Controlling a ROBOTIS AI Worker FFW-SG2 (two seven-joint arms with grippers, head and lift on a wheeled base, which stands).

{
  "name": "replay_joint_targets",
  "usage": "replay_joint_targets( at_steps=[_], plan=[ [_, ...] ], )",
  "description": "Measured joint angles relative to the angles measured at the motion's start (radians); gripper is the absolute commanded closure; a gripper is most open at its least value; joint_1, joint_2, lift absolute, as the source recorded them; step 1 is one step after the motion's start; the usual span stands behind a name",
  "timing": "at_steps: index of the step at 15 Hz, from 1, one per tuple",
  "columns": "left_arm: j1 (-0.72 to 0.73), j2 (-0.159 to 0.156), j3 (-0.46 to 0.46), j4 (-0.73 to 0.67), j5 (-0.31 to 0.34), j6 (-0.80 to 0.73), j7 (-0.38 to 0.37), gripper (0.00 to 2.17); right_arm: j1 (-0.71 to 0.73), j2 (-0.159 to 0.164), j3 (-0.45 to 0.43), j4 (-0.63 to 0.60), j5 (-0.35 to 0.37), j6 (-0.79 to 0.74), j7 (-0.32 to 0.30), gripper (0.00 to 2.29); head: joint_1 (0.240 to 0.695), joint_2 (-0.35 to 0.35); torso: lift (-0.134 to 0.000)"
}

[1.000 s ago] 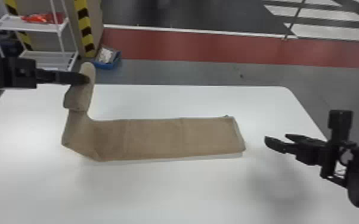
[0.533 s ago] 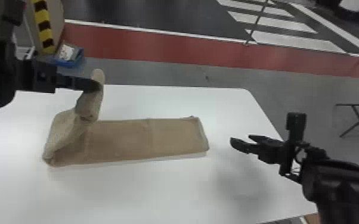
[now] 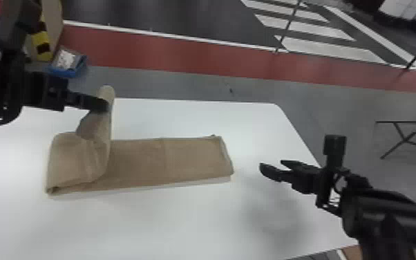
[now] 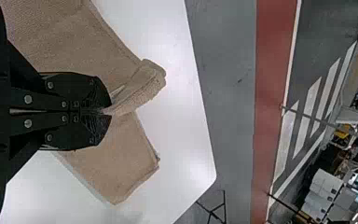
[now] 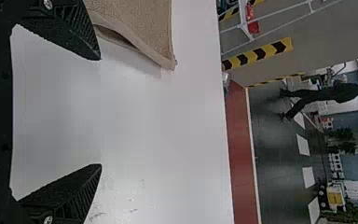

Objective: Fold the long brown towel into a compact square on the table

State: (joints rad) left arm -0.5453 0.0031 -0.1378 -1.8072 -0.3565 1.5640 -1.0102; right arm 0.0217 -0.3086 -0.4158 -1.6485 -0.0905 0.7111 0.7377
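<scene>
Head view shows the change plainly: over the last second I have brought the raised end [image 3: 107,92] of the brown towel [image 3: 169,160] inward, toward three o'clock, relative to the part lying flat. What hung near its nine o'clock edge is now bent over in a soft, puffy loop [image 3: 69,159], partly covering the layer beneath. My view has swung toward two o'clock as well, while my right arm keeps its place beside the towel.

My left fingers [image 3: 95,103], coming in from ten o'clock, are closed together, pinching that end up off the counter [image 3: 183,224]. My right fingers [image 3: 271,172] wait at four o'clock, spread wide with nothing between them, just beyond the towel's three o'clock end.

For the task, I judge this to be the first fold across the length, begun but not laid down. The strip still runs long toward three o'clock, so it is far from a square. I should carry the end a little further that way, square it with the long edges, then lower and let go. The held part looks twisted; released like this, it could land askew or leave a bulge, and further folds would inherit that slant.
</scene>
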Motion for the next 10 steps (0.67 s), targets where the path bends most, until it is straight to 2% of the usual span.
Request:
replay_joint_targets(
  at_steps=[1,10],
  plan=[
    [0.010,0.000,-0.007,0.001,0.009,0.000,0.014,0.00,0.001,-0.003,-0.005,-0.001,-0.001,0.000,0.000,0.06,0.695,-0.335,-0.124],
    [0.075,0.000,-0.046,-0.042,0.034,0.000,0.030,0.03,-0.007,-0.003,-0.006,-0.043,-0.043,0.038,0.000,0.06,0.695,-0.350,-0.124]
  ],
)
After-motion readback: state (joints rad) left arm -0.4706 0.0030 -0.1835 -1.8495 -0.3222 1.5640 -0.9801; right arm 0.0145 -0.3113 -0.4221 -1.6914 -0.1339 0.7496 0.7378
